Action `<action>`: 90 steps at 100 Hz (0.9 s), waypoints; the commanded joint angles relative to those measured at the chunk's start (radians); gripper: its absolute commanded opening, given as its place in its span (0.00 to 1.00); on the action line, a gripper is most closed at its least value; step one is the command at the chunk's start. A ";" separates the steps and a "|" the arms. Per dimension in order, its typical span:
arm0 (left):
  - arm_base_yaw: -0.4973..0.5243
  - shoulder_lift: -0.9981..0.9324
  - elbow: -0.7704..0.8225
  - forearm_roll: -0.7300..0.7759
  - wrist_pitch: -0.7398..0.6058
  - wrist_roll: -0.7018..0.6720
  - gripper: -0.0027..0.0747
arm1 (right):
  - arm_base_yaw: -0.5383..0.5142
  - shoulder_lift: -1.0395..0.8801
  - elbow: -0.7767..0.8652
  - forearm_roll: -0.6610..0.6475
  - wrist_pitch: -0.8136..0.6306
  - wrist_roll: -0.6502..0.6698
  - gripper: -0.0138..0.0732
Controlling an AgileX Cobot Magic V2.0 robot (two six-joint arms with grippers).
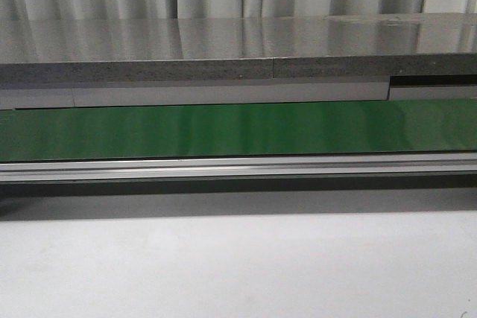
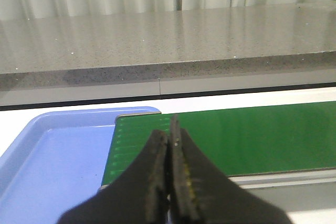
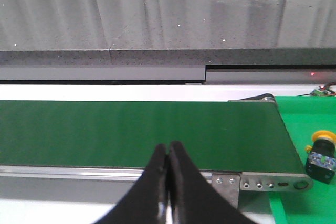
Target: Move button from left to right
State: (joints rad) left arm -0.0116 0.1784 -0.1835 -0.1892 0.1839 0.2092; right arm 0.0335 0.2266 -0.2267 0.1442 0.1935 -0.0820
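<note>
The button (image 3: 321, 156), with a yellow cap on a black body, lies on a green mat (image 3: 310, 129) just past the right end of the green conveyor belt (image 3: 136, 129); it shows only in the right wrist view. My right gripper (image 3: 168, 148) is shut and empty, over the belt's near rail, well to the left of the button. My left gripper (image 2: 169, 135) is shut and empty over the belt's left end (image 2: 236, 140), beside a blue tray (image 2: 47, 156). Neither gripper shows in the front view.
The belt (image 1: 238, 130) runs across the front view with an aluminium rail (image 1: 238, 167) along its near side. A grey stone counter (image 1: 238, 50) and pale curtains stand behind. White tabletop (image 1: 238, 266) lies in front of the conveyor. No button shows in the blue tray.
</note>
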 commanded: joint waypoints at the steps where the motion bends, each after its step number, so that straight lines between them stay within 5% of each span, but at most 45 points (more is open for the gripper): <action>1: -0.005 0.010 -0.028 -0.013 -0.088 -0.003 0.01 | -0.001 -0.055 0.023 -0.076 -0.105 0.108 0.06; 28: -0.005 0.010 -0.028 -0.013 -0.088 -0.003 0.01 | -0.001 -0.259 0.169 -0.114 -0.130 0.127 0.06; 90: -0.005 0.010 -0.028 -0.013 -0.088 -0.003 0.01 | -0.001 -0.256 0.237 -0.123 -0.193 0.129 0.06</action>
State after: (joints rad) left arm -0.0116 0.1784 -0.1835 -0.1892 0.1790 0.2092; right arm 0.0335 -0.0085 0.0276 0.0265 0.0847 0.0453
